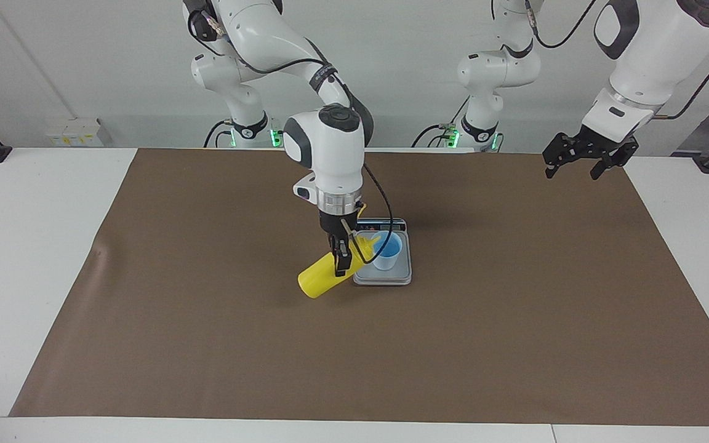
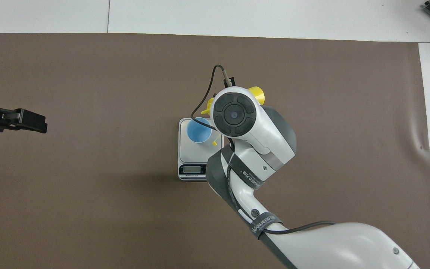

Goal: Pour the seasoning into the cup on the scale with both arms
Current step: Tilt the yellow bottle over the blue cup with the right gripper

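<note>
My right gripper is shut on the yellow seasoning bottle and holds it tilted, with the nozzle over the rim of the pale blue cup. The cup stands upright on the silver-grey scale. In the overhead view the right wrist hides the gripper; only the bottle's base and a bit of its nozzle show beside the cup on the scale. My left gripper is open and empty, and waits in the air over the mat's edge at the left arm's end.
A brown mat covers most of the white table. The scale's display strip faces the robots. A faint crease lies in the mat toward the right arm's end.
</note>
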`<state>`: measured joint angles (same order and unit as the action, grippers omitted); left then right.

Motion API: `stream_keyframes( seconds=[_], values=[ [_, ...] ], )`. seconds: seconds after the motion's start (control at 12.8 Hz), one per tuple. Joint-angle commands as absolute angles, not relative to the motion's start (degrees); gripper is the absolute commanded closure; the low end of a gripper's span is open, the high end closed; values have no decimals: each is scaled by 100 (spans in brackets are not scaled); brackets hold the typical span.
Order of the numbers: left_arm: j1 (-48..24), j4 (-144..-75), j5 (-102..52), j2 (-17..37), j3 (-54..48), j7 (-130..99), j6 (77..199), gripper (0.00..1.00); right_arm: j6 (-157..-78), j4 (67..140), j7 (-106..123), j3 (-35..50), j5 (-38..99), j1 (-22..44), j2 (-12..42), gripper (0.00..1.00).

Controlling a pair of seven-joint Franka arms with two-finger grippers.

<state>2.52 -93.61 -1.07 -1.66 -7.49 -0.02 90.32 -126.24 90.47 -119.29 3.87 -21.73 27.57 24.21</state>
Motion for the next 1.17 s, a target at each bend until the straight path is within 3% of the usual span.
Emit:
stream_keyframes(
  seconds=[0.0,1.09],
  values=[
    [246,-9396,-26,-193,-765,35,9097,0,-12700,9061,-12146,404,-2853,2847,2487,100],
    [246,-9404,-26,-202,-773,26,9105,0,-12059,9342,-12771,396,-4876,3428,2373,100]
  ],
)
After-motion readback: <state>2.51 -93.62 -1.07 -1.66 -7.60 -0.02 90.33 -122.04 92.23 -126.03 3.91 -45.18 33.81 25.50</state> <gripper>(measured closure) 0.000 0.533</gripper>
